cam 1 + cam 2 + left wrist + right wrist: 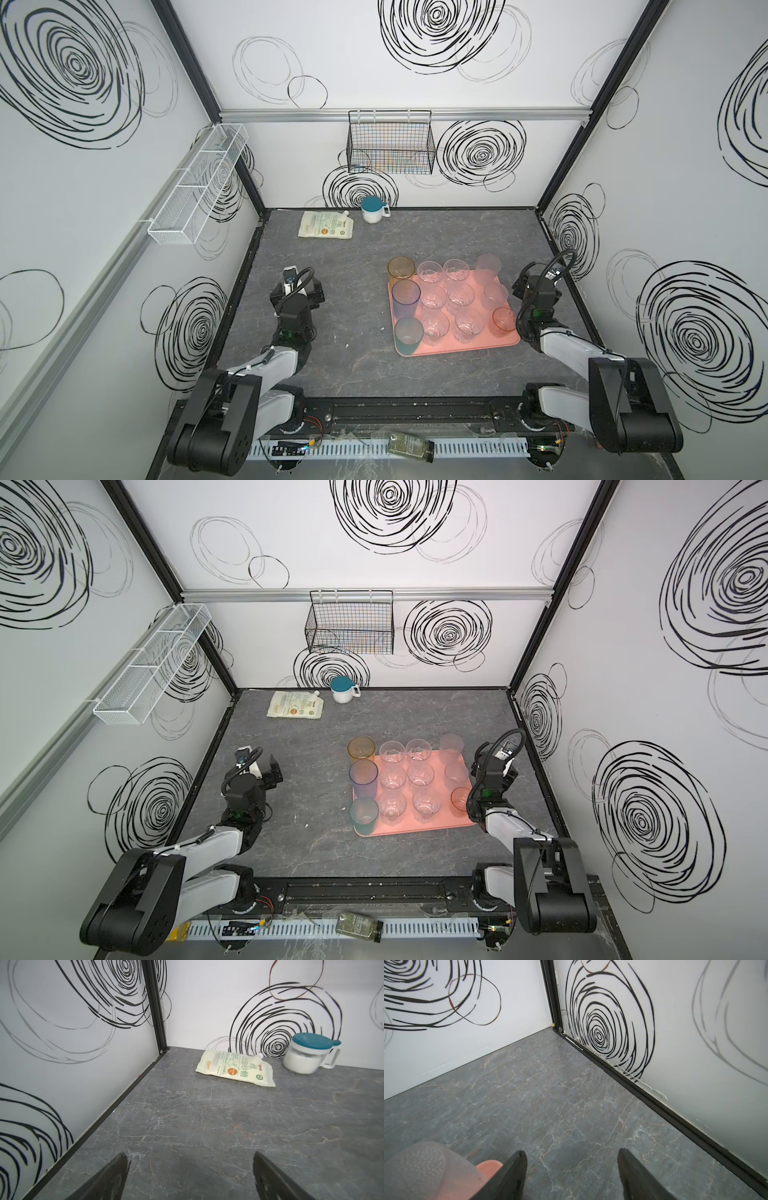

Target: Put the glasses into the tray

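Note:
The salmon-pink tray (457, 347) (415, 830) lies right of the table's middle. Several glasses stand upright on it: clear ones (460, 296) in the middle, a blue one (406, 296) and a teal one (409, 334) along its left edge, and frosted ones (488, 266) at its right. An amber glass (401, 268) stands at the far left corner; whether it rests on the tray I cannot tell. My right gripper (536, 283) (572, 1154) is open and empty just right of the tray, beside a frosted glass (425, 1167). My left gripper (297, 287) (190, 1157) is open and empty over bare table, far left of the tray.
A pale sugar pouch (326, 224) (235, 1068) and a white mug with a teal lid (372, 210) (307, 1053) sit by the back wall. A black wire basket (390, 145) and a white one (199, 187) hang on the walls. A bottle (411, 446) lies at the front rail.

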Motion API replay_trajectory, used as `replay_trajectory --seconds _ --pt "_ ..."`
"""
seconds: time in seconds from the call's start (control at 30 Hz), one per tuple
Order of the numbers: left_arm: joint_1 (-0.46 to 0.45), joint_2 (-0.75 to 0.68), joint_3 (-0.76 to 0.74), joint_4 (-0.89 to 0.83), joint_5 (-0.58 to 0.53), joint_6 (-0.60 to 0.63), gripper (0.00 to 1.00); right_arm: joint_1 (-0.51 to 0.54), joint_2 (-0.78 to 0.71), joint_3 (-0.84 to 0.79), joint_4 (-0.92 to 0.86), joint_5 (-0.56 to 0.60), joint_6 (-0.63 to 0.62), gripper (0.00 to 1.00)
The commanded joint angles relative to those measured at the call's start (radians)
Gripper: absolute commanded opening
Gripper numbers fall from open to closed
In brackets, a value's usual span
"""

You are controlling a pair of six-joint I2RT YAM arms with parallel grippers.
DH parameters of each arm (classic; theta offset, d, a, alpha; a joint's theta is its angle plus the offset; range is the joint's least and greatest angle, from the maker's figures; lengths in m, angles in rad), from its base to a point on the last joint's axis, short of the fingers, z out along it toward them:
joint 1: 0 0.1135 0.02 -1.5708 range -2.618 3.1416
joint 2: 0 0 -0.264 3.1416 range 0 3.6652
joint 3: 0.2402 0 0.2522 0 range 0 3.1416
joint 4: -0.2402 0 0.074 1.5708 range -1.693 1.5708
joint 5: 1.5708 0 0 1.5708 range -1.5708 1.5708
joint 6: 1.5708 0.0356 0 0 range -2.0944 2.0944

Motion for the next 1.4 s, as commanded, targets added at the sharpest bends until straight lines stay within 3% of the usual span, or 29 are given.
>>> replay_trajectory --seconds 0.0,0.13,0.43,0.6,0.67,0.87,1.0,1.17,1.37 --pt "0.047 0.028 -0.014 0.169 0.112 -0.033 0.96 -0.007 0.041 -0.028 0.125 0.008 -0.015 0.72" --pt "0.132 0.081 0.002 0.218 0.238 -0.066 0.96 -0.020 0.048 -0.019 0.178 -0.003 -0.047 0.72" --pt "0.197 0.192 -0.019 0.420 0.338 -0.109 0.96 -0.115 0.078 -0.052 0.290 -0.153 -0.062 0.71" --pt "0.195 0.195 0.010 0.365 0.364 -0.097 0.96 -0.115 0.096 -0.071 0.357 -0.184 -0.090 0.75" --pt "0.196 0.201 0.021 0.352 0.387 -0.090 0.96 -0.119 0.121 -0.106 0.462 -0.217 -0.123 0.76" --pt "0.193 0.233 0.067 0.313 0.495 -0.049 0.96 -0.118 0.126 -0.088 0.429 -0.220 -0.115 0.84" --pt "0.195 0.242 0.077 0.308 0.529 -0.042 0.96 -0.112 0.130 -0.084 0.428 -0.219 -0.121 1.00" --pt "0.195 0.272 0.110 0.286 0.628 -0.011 0.96 -0.072 0.139 -0.097 0.465 -0.170 -0.147 1.00" --pt "0.194 0.273 0.109 0.286 0.634 -0.008 0.96 -0.062 0.139 -0.096 0.463 -0.151 -0.148 1.00"
